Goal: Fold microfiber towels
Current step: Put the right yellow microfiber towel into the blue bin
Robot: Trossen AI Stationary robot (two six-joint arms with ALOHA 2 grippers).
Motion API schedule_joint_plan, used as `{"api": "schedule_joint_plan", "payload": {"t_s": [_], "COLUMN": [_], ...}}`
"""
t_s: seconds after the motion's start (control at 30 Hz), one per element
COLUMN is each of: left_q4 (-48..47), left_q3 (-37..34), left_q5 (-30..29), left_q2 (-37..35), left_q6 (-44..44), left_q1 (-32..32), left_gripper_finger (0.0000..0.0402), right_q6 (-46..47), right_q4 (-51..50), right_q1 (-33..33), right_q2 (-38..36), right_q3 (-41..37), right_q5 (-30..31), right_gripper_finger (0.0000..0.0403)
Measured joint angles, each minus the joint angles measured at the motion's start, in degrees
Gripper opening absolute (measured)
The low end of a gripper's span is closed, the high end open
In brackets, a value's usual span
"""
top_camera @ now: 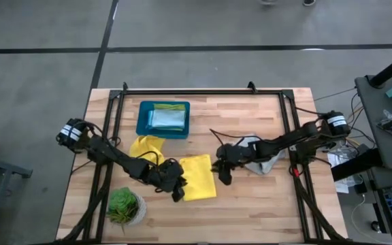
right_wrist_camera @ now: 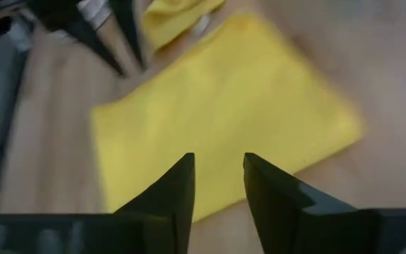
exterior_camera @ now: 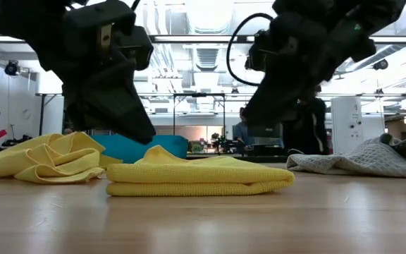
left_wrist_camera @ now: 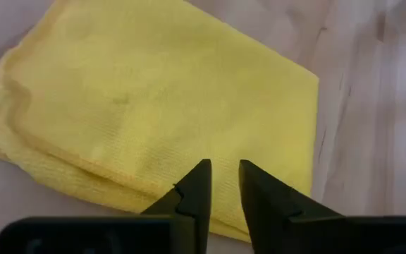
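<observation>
A yellow microfiber towel (top_camera: 199,178) lies folded flat, in several layers, on the middle of the wooden table (top_camera: 264,204); it also shows in the low view (exterior_camera: 199,178). My left gripper (top_camera: 177,192) hovers over the towel's left near corner. Its fingers (left_wrist_camera: 224,166) are slightly apart, with nothing between them. My right gripper (top_camera: 223,178) hangs above the towel's right edge, open (right_wrist_camera: 218,159) and holding nothing. Both grippers stand clear of the cloth in the low view. A second yellow towel (top_camera: 147,146) lies crumpled to the far left of the folded one.
A teal tray (top_camera: 141,128) at the far middle holds folded green and light blue towels (top_camera: 167,118). A pale grey towel (top_camera: 260,156) lies bunched under my right arm. A small potted plant (top_camera: 123,205) stands at the near left corner. A dark frame rail (top_camera: 203,90) runs around the table.
</observation>
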Motion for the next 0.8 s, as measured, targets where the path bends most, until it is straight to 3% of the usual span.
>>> {"api": "schedule_joint_plan", "payload": {"t_s": [0.17,0.4,0.7,0.8], "left_q4": [0.00,-3.23,-10.16,-18.62], "left_q3": [-0.36,-0.23,2.80,4.88], "left_q5": [0.23,-0.14,0.93,1.28], "left_q2": [-0.08,-0.03,-1.32,-2.76], "left_q6": [-0.06,-2.66,0.13,-0.22], "left_q1": [3.44,10.13,12.17,12.15], "left_gripper_finger": [0.0125,0.0223,0.0235,0.0235], "right_q6": [4.87,1.99,0.58,0.37], "right_q4": [-1.12,-1.53,-1.66,-1.51], "right_q1": [1.82,1.99,1.97,1.96], "right_q2": [0.00,0.00,0.00,0.00], "right_q3": [0.00,-0.02,-0.02,-0.04], "right_q5": [-2.07,-1.60,-1.60,-1.55], "right_gripper_finger": [0.0159,0.0204,0.0215,0.0215]}}
